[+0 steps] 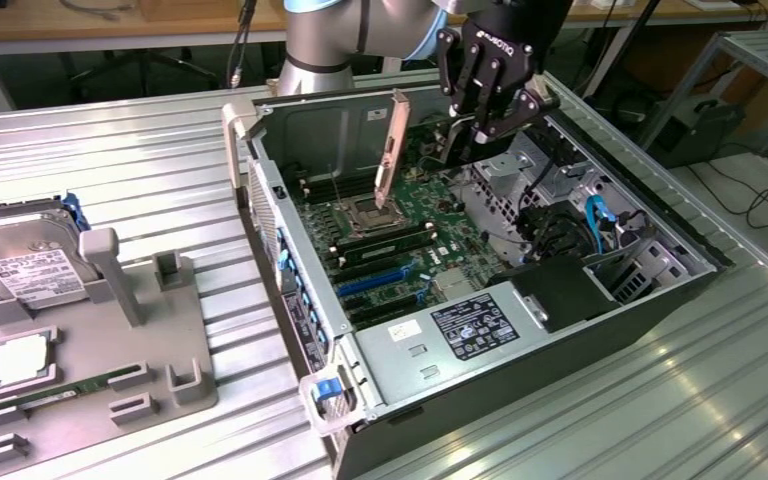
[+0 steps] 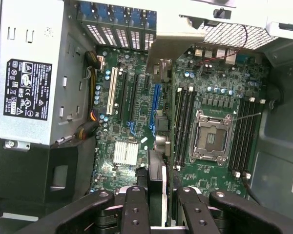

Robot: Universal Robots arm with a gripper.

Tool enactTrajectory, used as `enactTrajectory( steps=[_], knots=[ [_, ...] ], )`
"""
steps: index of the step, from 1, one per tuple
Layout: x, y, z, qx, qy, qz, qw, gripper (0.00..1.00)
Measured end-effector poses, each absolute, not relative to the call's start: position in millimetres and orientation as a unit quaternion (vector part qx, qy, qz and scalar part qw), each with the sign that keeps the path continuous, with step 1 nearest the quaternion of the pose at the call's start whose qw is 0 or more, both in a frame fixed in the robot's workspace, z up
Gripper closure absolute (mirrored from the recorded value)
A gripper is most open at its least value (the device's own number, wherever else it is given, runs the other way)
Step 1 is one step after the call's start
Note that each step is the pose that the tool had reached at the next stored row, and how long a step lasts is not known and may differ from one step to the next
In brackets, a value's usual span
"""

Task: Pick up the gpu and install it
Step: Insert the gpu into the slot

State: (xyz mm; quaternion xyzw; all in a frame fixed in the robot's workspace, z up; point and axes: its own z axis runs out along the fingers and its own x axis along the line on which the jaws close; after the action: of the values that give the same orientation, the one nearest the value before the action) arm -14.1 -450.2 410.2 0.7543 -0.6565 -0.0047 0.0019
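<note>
The PC case (image 1: 491, 300) lay open on the table (image 1: 117, 160), w/ the motherboard (image 1: 398, 235) inside and the power supply (image 1: 471, 325) at its near end. The gripper (image 1: 482, 125) hung over the case's far end, the gpu (image 1: 394, 150) standing upright beneath it above the motherboard. On the exterior view's left, well apart from the case, a fixture tray (image 1: 157, 340) held a hard drive (image 1: 31, 262), w/ a memory stick (image 1: 71, 386) nearer the front.

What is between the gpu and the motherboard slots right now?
Nothing visible. The gripper holds the gpu on edge above the open case, over the motherboard, with bare slots beneath it.
</note>
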Motion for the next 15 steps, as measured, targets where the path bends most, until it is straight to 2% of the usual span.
enactTrajectory(
  steps=[15],
  knots=[
    [-15.0,-452.1,400.3,0.733,-0.680,-0.005,0.002,0.73]
  ],
)
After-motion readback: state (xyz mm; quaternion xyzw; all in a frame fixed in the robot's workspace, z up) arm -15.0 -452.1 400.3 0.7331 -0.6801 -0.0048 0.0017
